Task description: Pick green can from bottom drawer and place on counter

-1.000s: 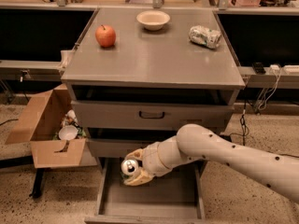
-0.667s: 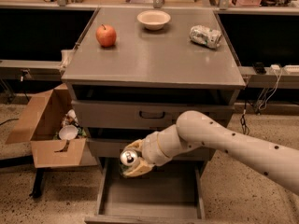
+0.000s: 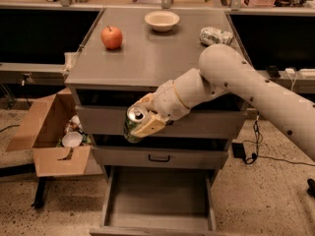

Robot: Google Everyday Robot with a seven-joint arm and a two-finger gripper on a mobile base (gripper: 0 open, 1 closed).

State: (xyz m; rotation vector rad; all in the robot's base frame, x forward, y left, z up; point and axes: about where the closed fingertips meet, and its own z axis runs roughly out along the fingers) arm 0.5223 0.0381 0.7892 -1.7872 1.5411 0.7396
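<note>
My gripper (image 3: 140,120) is shut on the green can (image 3: 133,123), a dark green can with a silver top. It holds the can in the air in front of the upper drawer front, just below the counter's front edge. The bottom drawer (image 3: 157,195) stands pulled open below, its grey floor bare. The counter (image 3: 152,58) is the flat grey top of the cabinet, above and behind the can. My white arm reaches in from the right.
On the counter sit a red apple (image 3: 111,37), a white bowl (image 3: 162,19) and a dented white-and-green can (image 3: 215,35). The middle drawer (image 3: 160,157) is shut. An open cardboard box (image 3: 51,132) with rubbish stands on the floor at left. A wooden bench runs behind.
My gripper has risen with the green can from just above the open bottom drawer to the height of the top drawer front, close under the counter's edge.
</note>
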